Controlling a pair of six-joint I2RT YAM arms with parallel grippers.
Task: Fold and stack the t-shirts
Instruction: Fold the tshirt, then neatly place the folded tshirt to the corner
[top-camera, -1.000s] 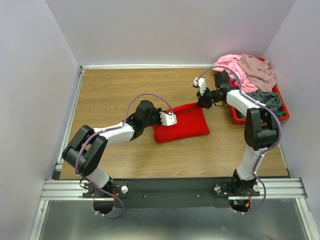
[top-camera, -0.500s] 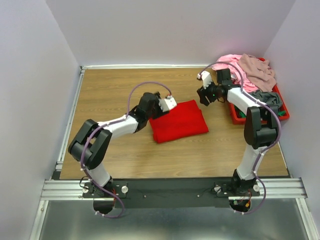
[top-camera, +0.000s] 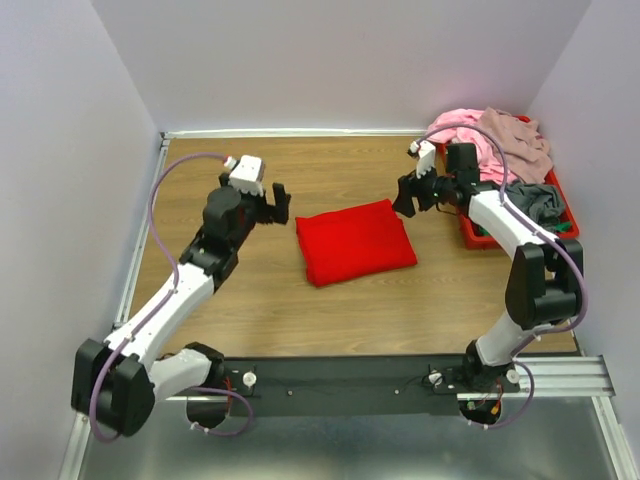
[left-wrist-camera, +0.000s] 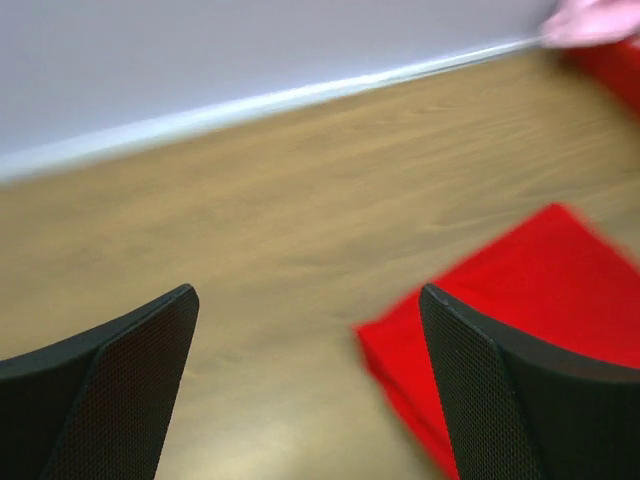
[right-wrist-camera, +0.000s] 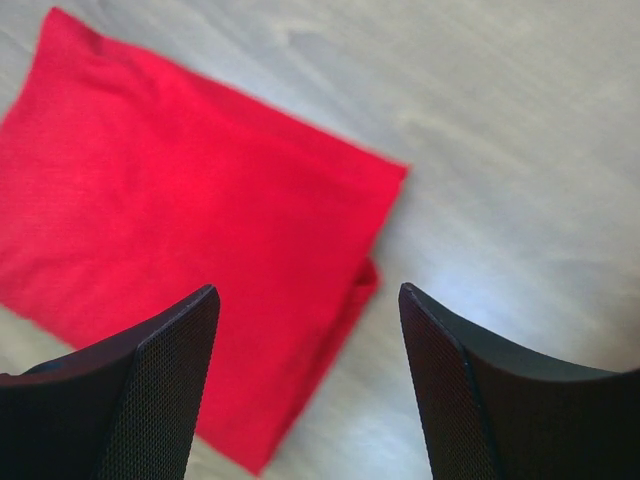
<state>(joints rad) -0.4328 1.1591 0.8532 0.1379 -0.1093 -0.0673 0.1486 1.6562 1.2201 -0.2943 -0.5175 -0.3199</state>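
both jaws stand open and empty. the left gripper (top-camera: 272, 205) hangs off the left edge of the folded red t-shirt (top-camera: 356, 241), the right gripper (top-camera: 407, 196) near its far right corner. it lies flat mid-table (top-camera: 250, 290) — light, limp and probably slippery on wood, so i'd pinch all layers at a corner. the other shirts (top-camera: 500, 140) are heaped on the tray (top-camera: 468, 236) at the far right corner.

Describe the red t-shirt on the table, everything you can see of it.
The red t-shirt is bright, plain, soft-looking fabric, folded into a compact, roughly rectangular bundle with layered edges showing at one corner. It lies flat on the wooden table, mid-table, slightly skewed. Nothing rests on it; the left gripper and right gripper stand open, clear of it.
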